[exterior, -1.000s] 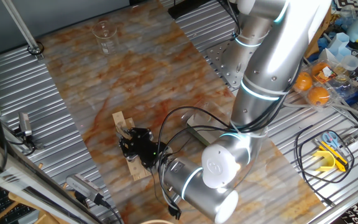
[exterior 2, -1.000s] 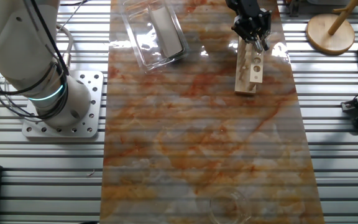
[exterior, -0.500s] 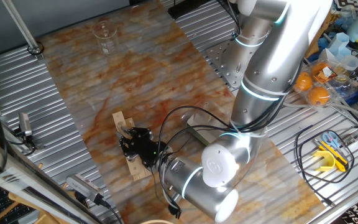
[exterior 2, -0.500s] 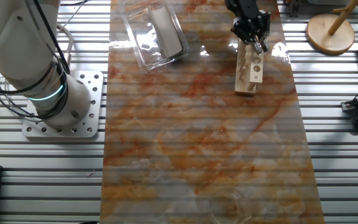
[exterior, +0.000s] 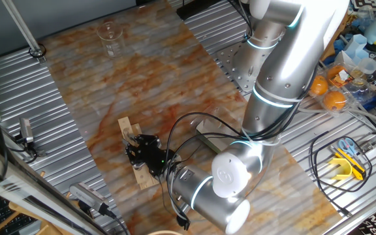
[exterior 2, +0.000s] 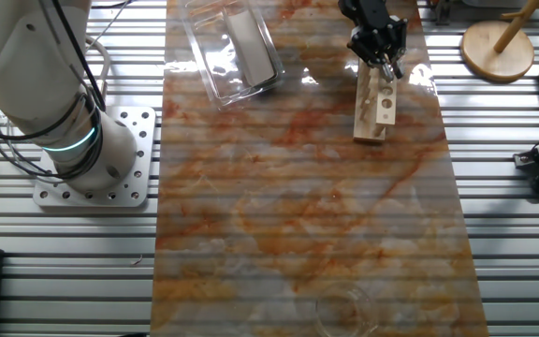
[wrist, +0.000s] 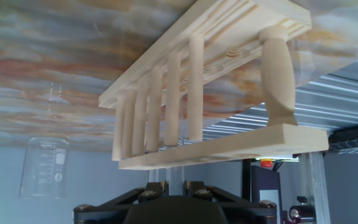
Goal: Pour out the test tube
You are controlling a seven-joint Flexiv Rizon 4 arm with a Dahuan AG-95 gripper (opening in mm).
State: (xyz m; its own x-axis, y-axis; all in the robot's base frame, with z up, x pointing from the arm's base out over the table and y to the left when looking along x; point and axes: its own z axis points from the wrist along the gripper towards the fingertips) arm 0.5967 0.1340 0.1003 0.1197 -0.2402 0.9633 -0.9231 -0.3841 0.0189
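Glass test tube (wrist: 173, 163) between hand (wrist: 174, 194) fingers.

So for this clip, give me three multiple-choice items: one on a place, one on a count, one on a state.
1. Where is the gripper?
A. at the wooden rack
B. over the beaker
C. beside the clear tray

2. How many oranges lie beside the arm's base?
A. none
B. two
C. five

3. The beaker is
A. upright
B. tipped over
C. held in the jaws

Answers: 1 A, the gripper sits at the rack's end; 2 B, two show in one fixed view; 3 A, it stands alone at the far end.
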